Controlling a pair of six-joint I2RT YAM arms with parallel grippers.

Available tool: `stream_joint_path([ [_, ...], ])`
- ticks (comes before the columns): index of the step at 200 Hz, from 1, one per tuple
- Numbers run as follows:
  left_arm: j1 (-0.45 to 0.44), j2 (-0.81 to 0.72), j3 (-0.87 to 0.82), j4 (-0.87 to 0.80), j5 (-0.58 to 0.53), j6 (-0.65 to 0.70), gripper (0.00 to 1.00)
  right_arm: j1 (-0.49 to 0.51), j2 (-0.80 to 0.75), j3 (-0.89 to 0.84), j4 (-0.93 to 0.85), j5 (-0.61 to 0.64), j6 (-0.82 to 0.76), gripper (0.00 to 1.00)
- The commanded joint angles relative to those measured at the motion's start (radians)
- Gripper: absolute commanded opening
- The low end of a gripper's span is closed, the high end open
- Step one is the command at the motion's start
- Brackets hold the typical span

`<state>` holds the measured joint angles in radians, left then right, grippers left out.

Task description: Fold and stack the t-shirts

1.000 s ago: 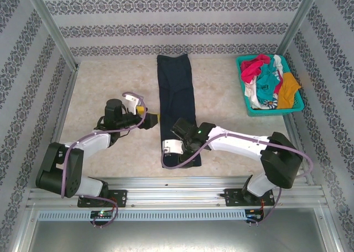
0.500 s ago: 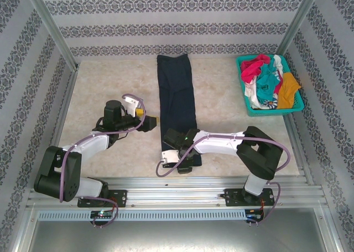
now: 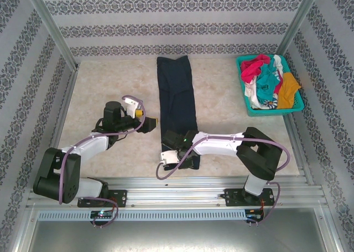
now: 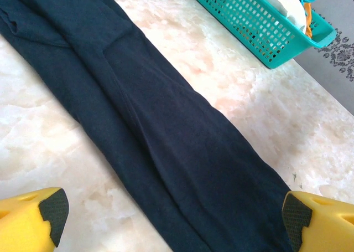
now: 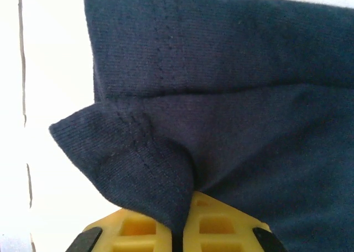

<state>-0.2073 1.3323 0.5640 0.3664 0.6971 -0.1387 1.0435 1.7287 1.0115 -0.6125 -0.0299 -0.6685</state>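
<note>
1 navy t-shirt (image 3: 177,94): folded into a long strip, centre of table (image 3: 110,86), running near to far. Right gripper (image 5: 180,232): I see it pinched on the strip's near hem. Left gripper (image 4: 171,213): fingers wide apart, just left of the strip. Other t-shirts (image 3: 265,80): heaped in teal basket (image 3: 274,112), far right

Black-and-white arms (image 3: 221,141) carry looping purple cables (image 3: 62,174); yellow fingers (image 4: 22,230) have black pads (image 4: 53,210).
</note>
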Motion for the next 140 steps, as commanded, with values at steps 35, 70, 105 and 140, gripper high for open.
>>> stream_joint_path([
  [35, 0.012, -0.119, 0.043, -0.15, -0.056, 0.139, 1.0, -0.027, -0.106, 0.035, -0.153, -0.118, 0.028, 0.0],
  [70, 0.012, -0.233, 0.111, -0.337, -0.098, 0.285, 1.0, -0.115, -0.125, 0.142, -0.261, -0.113, -0.027, 0.0],
  [105, 0.012, -0.349, 0.123, -0.514, -0.107, 0.495, 1.0, -0.21, -0.065, 0.292, -0.281, -0.065, -0.093, 0.0],
  [140, 0.012, -0.418, 0.133, -0.664, -0.119, 0.533, 1.0, -0.285, 0.046, 0.456, -0.308, -0.018, -0.17, 0.0],
])
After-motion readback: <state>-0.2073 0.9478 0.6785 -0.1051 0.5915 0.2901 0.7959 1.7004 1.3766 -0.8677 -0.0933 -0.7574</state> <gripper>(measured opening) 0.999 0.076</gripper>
